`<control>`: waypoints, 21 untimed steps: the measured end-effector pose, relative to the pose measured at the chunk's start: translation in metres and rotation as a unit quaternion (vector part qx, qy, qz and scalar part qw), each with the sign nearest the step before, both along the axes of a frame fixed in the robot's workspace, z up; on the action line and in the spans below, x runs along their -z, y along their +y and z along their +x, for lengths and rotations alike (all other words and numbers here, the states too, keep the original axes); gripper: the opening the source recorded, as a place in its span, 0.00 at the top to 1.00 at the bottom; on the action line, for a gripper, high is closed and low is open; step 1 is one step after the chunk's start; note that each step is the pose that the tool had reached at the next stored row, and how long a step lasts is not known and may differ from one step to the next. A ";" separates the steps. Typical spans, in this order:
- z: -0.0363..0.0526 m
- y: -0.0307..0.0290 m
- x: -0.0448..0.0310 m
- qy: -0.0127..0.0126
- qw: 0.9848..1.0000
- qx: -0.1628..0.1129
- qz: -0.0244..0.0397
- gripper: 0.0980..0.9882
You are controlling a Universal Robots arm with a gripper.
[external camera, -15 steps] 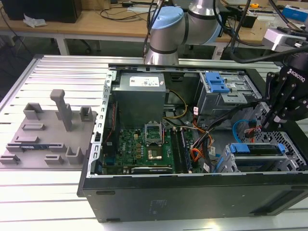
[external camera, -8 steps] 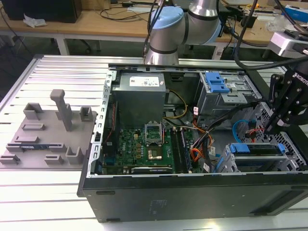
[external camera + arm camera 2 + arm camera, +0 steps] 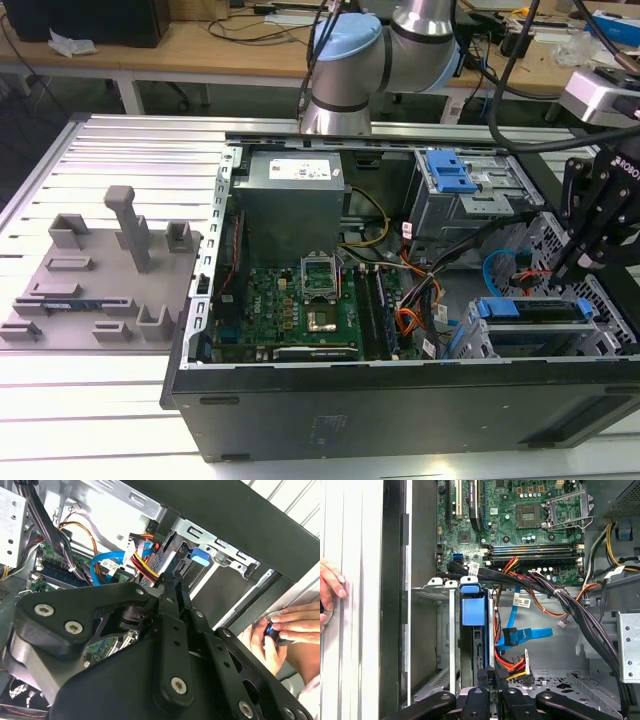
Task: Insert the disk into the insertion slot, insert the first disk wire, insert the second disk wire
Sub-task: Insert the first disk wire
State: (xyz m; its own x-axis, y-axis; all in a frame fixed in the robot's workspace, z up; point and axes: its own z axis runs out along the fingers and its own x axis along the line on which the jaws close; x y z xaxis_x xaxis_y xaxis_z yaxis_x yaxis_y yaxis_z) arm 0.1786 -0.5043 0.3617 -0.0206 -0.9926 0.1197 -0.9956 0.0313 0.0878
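Sitting in the insertion slot [image 3: 470, 345] at the lower right of the exterior view, the disk [image 3: 530, 309] lies just beside the end effector [image 3: 490, 674], whose fingers are together, right next to the orange-red wire [image 3: 506, 662].

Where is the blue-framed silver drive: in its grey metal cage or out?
In: the blue-framed silver-grey drive sits inside the grey perforated sheet-metal cage.

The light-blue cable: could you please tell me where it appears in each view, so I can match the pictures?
Exterior view: the light-blue cable curves above the exterior view's left end of the blue drive bracket.
Second wrist view: it loops beside the red-and-yellow wires.
First wrist view: it lies between the bracket and the black cable bundle.
Shared landmark: the blue drive bracket.
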 end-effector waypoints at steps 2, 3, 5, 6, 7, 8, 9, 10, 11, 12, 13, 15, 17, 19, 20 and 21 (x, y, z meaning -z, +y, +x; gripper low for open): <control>-0.0006 -0.0008 0.0001 0.000 1.000 0.001 0.000 0.93; -0.0005 -0.0017 0.0000 0.000 1.000 0.003 0.000 0.93; -0.0005 -0.0059 0.0003 0.000 1.000 0.008 0.000 0.93; -0.0005 -0.0063 0.0008 0.000 1.000 0.008 0.000 0.93; -0.0005 -0.0067 0.0009 0.000 1.000 0.008 0.000 0.93; -0.0003 -0.0067 0.0009 0.000 1.000 0.008 0.000 0.93; -0.0003 -0.0068 0.0009 0.000 1.000 0.008 0.000 0.93; -0.0001 -0.0068 0.0009 0.000 1.000 0.007 0.000 0.93; -0.0001 -0.0068 0.0013 0.000 1.000 0.005 0.000 0.93; -0.0001 -0.0069 0.0015 -0.001 1.000 0.005 0.000 0.93; -0.0002 -0.0071 0.0019 -0.004 1.000 0.003 0.000 0.93; -0.0001 -0.0072 0.0024 -0.008 1.000 0.003 0.001 0.93; -0.0002 -0.0072 0.0032 -0.010 1.000 0.003 0.003 0.93; -0.0004 -0.0072 0.0037 -0.010 1.000 0.005 0.005 0.93; -0.0005 -0.0071 0.0040 -0.010 1.000 0.008 0.007 0.93; -0.0006 -0.0071 0.0042 -0.010 1.000 0.011 0.008 0.93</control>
